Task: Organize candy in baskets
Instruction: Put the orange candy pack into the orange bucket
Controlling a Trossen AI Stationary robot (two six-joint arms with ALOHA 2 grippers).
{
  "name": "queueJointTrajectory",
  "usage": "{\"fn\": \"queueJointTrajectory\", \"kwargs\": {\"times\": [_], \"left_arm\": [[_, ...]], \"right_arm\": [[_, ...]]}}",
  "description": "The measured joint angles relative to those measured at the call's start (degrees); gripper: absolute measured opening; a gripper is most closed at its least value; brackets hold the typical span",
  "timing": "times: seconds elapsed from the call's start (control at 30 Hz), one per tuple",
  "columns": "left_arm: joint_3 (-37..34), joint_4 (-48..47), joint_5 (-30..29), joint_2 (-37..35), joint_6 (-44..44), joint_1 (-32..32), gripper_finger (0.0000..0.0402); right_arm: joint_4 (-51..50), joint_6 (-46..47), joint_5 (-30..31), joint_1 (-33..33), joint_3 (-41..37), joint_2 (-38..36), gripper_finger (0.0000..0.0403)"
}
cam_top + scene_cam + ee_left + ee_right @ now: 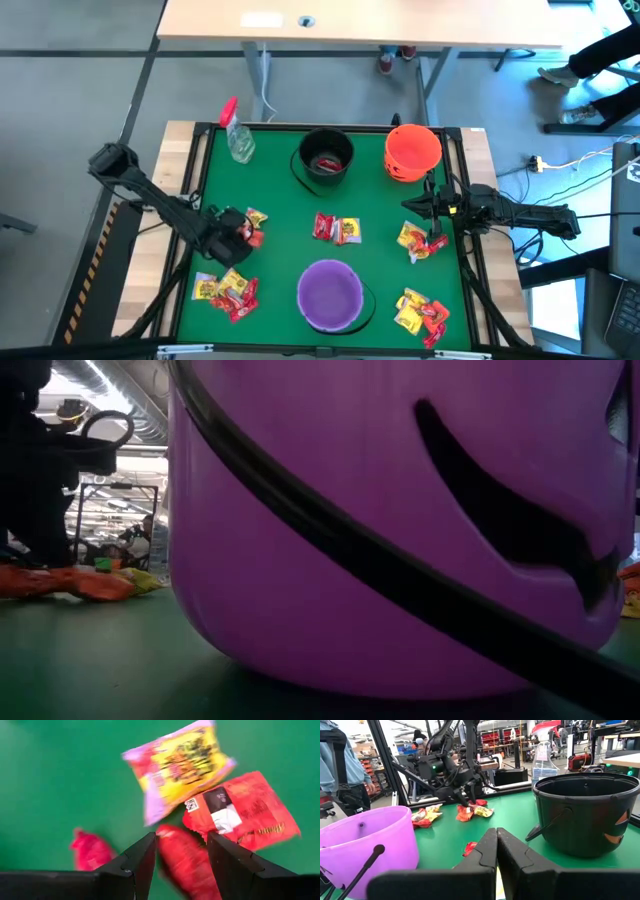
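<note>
Between the left gripper's (182, 851) two dark fingers, which stand apart, lies a red wrapped candy packet (187, 860) on the green table mat (60, 780); the jaws straddle it, not closed on it. Just beyond it lie a yellow packet with red print and pale purple ends (177, 767) and a flat orange-red packet with a white label (245, 812), the two overlapping at one corner. A smaller crumpled red packet (91, 851) lies beside the left finger.

From above, the left gripper (240, 228) sits low over this small pile at the mat's left-centre. Another heap of yellow and red packets (226, 290) lies nearer the front left corner. A red and yellow pair (337, 229) sits mid-table, between the black round plastic bucket (326, 156) at the back and the purple round plastic bucket (331, 295) at the front. The black bucket has something red inside. The orange round plastic bucket (412, 151) stands back right, beside the black one.

The right gripper (412, 205) has its jaws pressed together, holding nothing, hovering just in front of the orange bucket. Packets (420, 240) lie just beside it, and more (420, 312) at the front right corner.

A clear spray bottle with a red trigger (236, 134) stands at the back left of the mat.
</note>
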Motion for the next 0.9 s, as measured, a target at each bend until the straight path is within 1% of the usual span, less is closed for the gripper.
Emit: {"fn": "queueJointTrajectory", "kwargs": {"times": [0.07, 0.3, 0.4, 0.5, 0.6, 0.77, 0.83, 0.9], "left_arm": [[-0.71, 1.71, -0.21, -1.61, 1.24, 0.10, 0.0166], [-0.92, 2.51, -3.27, -9.37, 2.88, 0.09, 0.0166], [-0.92, 2.54, -3.23, -12.09, 2.80, 0.10, 0.0166], [-0.92, 2.96, -2.71, -12.89, 4.40, 0.08, 0.0166], [-0.92, 7.40, -2.71, -12.16, 13.21, -0.40, 0.0166], [-0.89, 20.22, -4.29, -7.69, 31.97, -0.96, 0.0163], [-0.90, 22.37, -4.30, -4.95, 36.73, -0.63, 0.0159], [-0.89, 22.43, -4.02, -2.12, 39.20, -0.20, 0.0157]], "right_arm": [[-0.02, 0.00, 0.00, -0.01, 0.00, 0.00, 0.0010], [0.00, 0.00, 0.00, -0.02, 0.00, 0.01, 0.0010], [-0.02, 0.00, 0.00, -0.01, 0.00, 0.00, 0.0010], [-0.04, 0.00, 0.00, 0.00, 0.00, 0.00, 0.0010], [-0.08, 0.00, 0.00, 0.00, 0.00, 0.01, 0.0010], [-0.15, 0.00, 0.00, 0.00, 0.00, 0.02, 0.0010], [-0.15, 0.00, 0.00, -0.01, 0.01, 0.02, 0.0010], [-0.17, 0.00, 0.01, -0.01, 0.02, 0.02, 0.0010]]}}
